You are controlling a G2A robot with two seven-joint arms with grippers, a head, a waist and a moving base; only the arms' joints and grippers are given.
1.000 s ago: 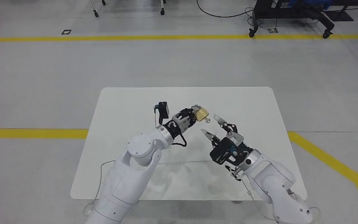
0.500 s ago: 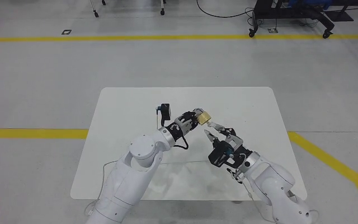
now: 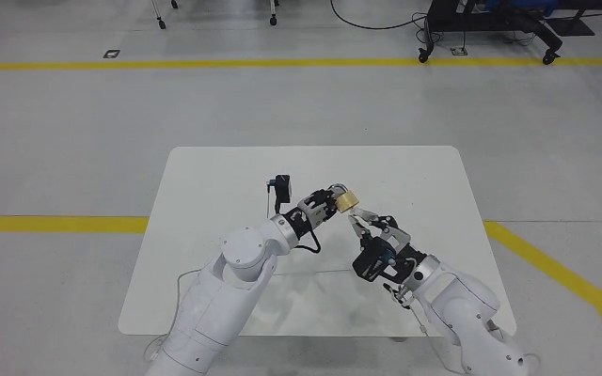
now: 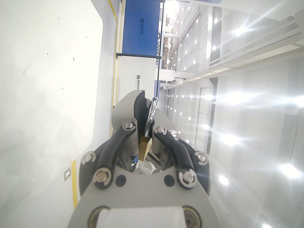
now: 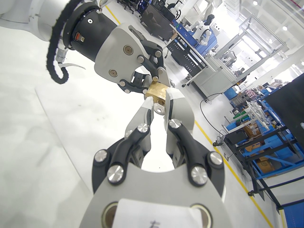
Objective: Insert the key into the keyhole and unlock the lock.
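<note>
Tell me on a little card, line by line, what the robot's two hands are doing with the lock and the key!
left gripper: fingers shut on the brass padlock, held up over the table
right gripper: fingers shut on the key
key: its silver head is right up against the end of the padlock
how far in: cannot tell
unlocked: cannot tell

The lock (image 3: 346, 198) is brass-gold; the key (image 5: 158, 108) looks silvery. The bench (image 3: 216, 188) is plain white, the floor (image 3: 94, 122) pale grey with yellow stripes.
</note>
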